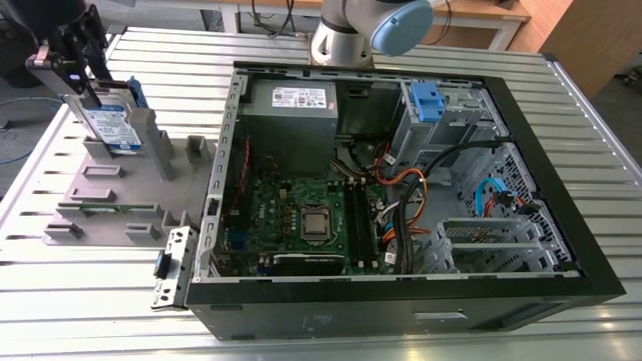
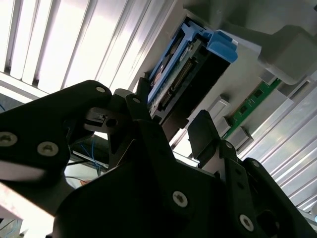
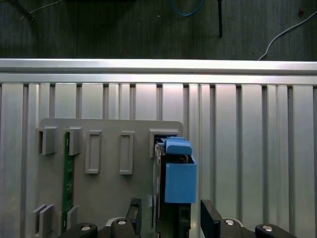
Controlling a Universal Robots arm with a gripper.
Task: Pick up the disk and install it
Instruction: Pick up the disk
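The disk (image 1: 113, 126) stands on edge in a slot of the grey holder plate (image 1: 101, 188), at the exterior view's left, its blue-and-white label facing out. My gripper (image 1: 89, 86) hangs over its upper end. In both wrist views the black fingers (image 3: 210, 218) sit on either side of the disk (image 3: 177, 181), whose blue rail frame faces the camera. The gripper (image 3: 171, 218) is open, with a gap showing beside the disk (image 2: 185, 74) on at least one side. In the second wrist view the gripper (image 2: 173, 124) straddles the disk's near end.
An open black computer case (image 1: 522, 135) lies in the table's middle, with a grey power-supply box (image 1: 291, 113), a motherboard (image 1: 301, 218) and a blue drive-bay latch (image 1: 425, 101). A green memory stick (image 3: 68, 173) stands in the holder plate. The arm's base (image 1: 346, 34) rises behind the case.
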